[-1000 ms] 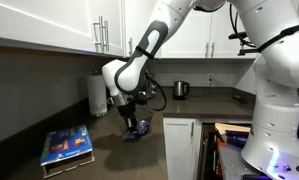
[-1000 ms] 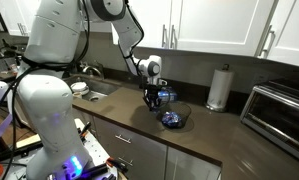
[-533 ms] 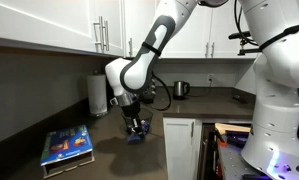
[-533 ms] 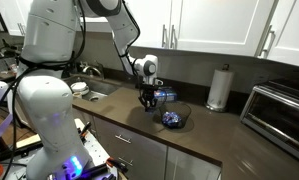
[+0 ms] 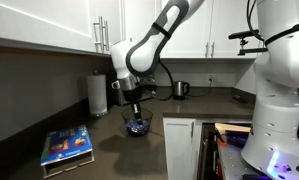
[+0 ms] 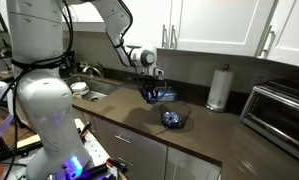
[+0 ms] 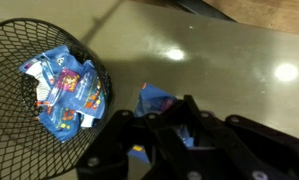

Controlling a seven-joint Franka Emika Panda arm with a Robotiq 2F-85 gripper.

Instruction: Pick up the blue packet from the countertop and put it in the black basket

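Note:
My gripper point(image 7: 179, 125) is shut on a small blue packet point(image 7: 152, 100), whose corner sticks out past the dark fingers point(image 7: 124, 140). In both exterior views the gripper point(image 5: 136, 106) point(image 6: 152, 93) hangs above the dark countertop with the blue packet point(image 6: 161, 96) in it. The black basket point(image 7: 29, 45), a round wire bowl, stands at the left of the wrist view and holds other blue packets point(image 7: 64, 95). The black basket point(image 5: 139, 128) point(image 6: 174, 119) sits on the counter below and to the side of the gripper.
A paper-towel roll point(image 5: 96, 93) point(image 6: 220, 88) stands by the back wall. A large flat blue box point(image 5: 67, 146) lies near the counter's end. A silver toaster oven point(image 6: 279, 115), a kettle point(image 5: 181, 89) and a sink point(image 6: 89, 90) border the area.
The arm has risen from just above the counter, carrying the blue packet upward. The jaws have stayed shut and the basket has not moved.

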